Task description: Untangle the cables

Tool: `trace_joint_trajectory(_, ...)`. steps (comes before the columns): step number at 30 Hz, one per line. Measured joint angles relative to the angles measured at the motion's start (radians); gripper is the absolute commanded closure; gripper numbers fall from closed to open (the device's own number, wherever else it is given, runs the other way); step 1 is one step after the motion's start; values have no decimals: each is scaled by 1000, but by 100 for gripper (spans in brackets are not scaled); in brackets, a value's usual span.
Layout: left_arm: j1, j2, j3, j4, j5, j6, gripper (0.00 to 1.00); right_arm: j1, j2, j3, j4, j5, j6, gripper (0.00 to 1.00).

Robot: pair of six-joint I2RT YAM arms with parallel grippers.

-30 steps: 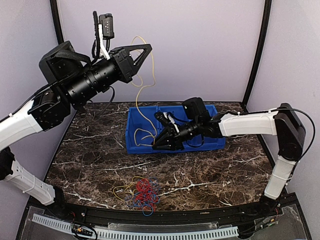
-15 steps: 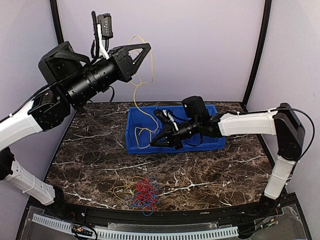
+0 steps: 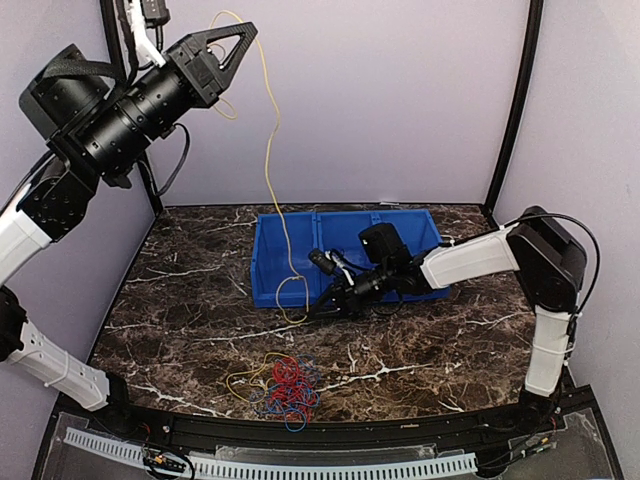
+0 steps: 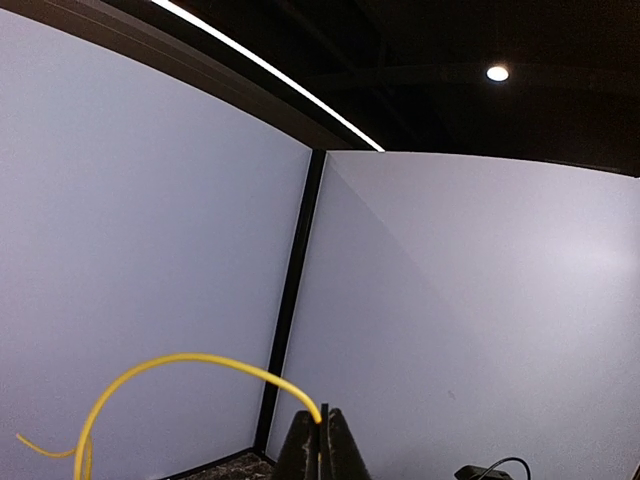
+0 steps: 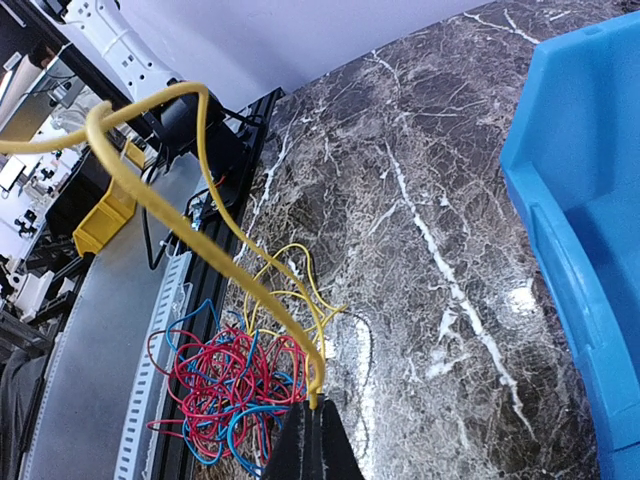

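High above the table, your left gripper is pinched shut on one end of the yellow cable. Down by the front of the blue bin, your right gripper pinches the other end. Pull slowly and evenly, so it does not slip or snag the bin wall. The messy pile waits nearby.

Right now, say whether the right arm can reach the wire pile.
Probably, once free: bare table leads to the wire pile, but its fingers are shut on the yellow cable.
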Motion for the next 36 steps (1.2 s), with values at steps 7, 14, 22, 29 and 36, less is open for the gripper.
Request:
trace_joint_trajectory(7,0,-13,-27,14,-31,29,100,-34,0,-1,60,-21,71,100)
trace_joint_trajectory(14,0,-18,-34,26,-58,79,100,-64,24,-4,124,-47,160,100)
trace_joint_trajectory(22,0,-47,5,4,-154,153,100,-72,28,-10,134,-64,177,100)
trace_joint_trajectory(29,0,-44,-31,-4,-258,177,100,-74,28,-10,132,-75,178,100)
trace_joint_trajectory(36,1,-3,-66,2,-301,208,100,-77,13,26,12,-76,87,63)
